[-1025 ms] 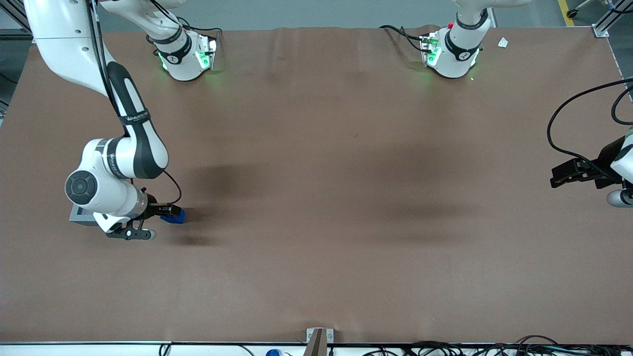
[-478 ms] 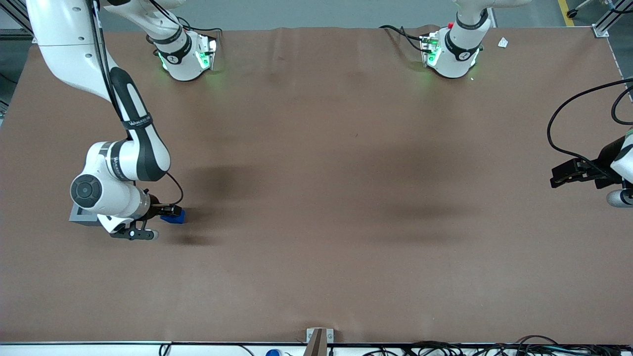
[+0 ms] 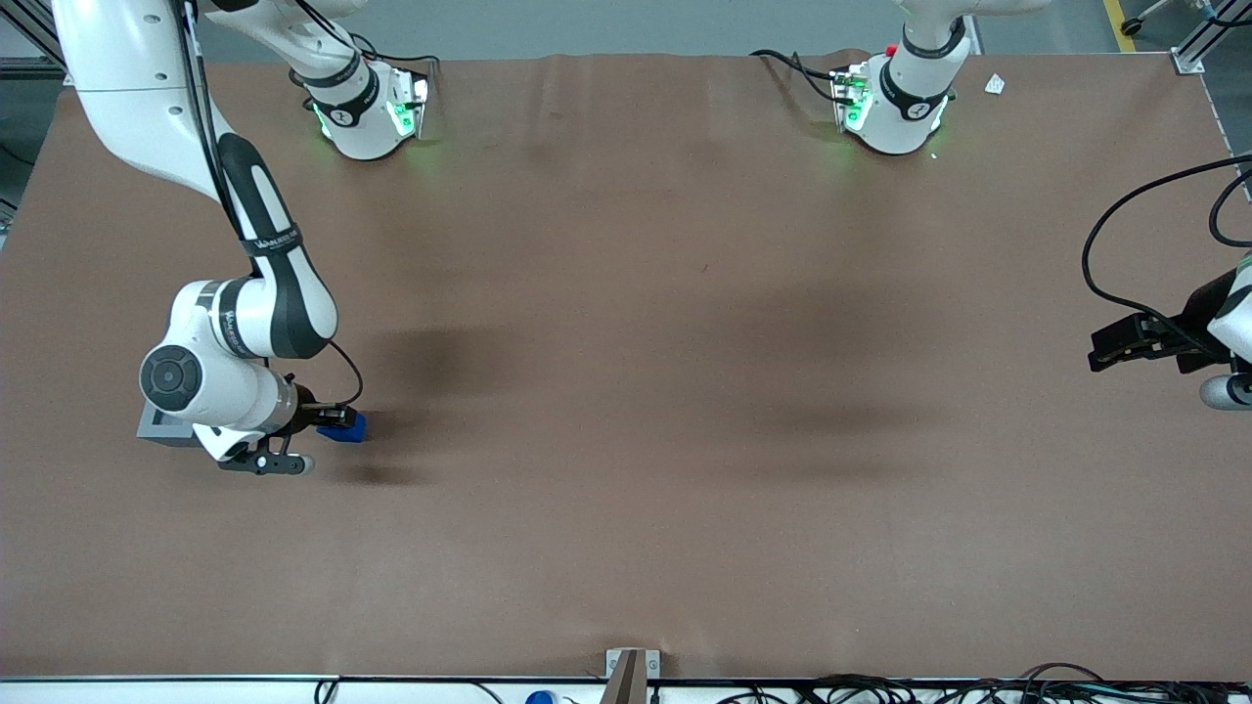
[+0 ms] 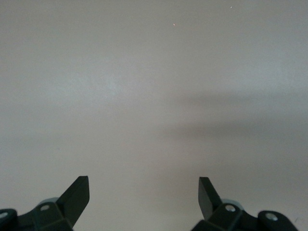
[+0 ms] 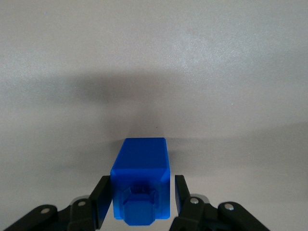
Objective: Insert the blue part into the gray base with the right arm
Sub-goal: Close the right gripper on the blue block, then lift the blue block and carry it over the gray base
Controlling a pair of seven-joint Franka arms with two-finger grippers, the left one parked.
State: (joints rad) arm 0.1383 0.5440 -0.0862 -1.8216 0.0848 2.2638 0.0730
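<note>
The blue part (image 3: 354,427) lies on the brown table, and in the right wrist view (image 5: 140,161) its knob faces the camera. My right arm's gripper (image 3: 337,420) is down at the table with its fingers on either side of the blue part. It shows the same way in the right wrist view (image 5: 141,182). One finger (image 5: 102,192) touches the block, and a thin gap remains at the other finger (image 5: 180,190). The gray base (image 3: 149,424) stands beside the blue part toward the working arm's end of the table. It is mostly hidden under my wrist.
The brown table mat (image 3: 626,391) stretches toward the parked arm's end. The two arm bases (image 3: 367,108) (image 3: 895,103) stand at the table edge farthest from the front camera. A small bracket (image 3: 631,670) sits at the near edge.
The arm's wrist shifted slightly over the gray base and then stopped. The blue part has stayed in place on the table.
</note>
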